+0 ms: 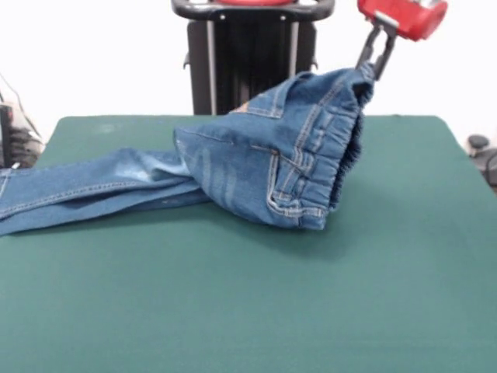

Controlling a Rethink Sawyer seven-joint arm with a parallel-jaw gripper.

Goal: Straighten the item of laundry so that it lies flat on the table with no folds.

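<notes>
Raised fingers point(371, 68) pinch the jeans point(279, 159) waistband above the table point(248, 295).

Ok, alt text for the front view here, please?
The gripper holds the jeans by the elastic waistband, lifting that end off the green table. The legs trail flat toward the picture's left edge.

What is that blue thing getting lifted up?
On the wide dark green felt table lies a small pair of blue denim jeans. The red end effector lifts its gathered elastic waistband, while the legs trail flat off the picture's left edge.
</notes>
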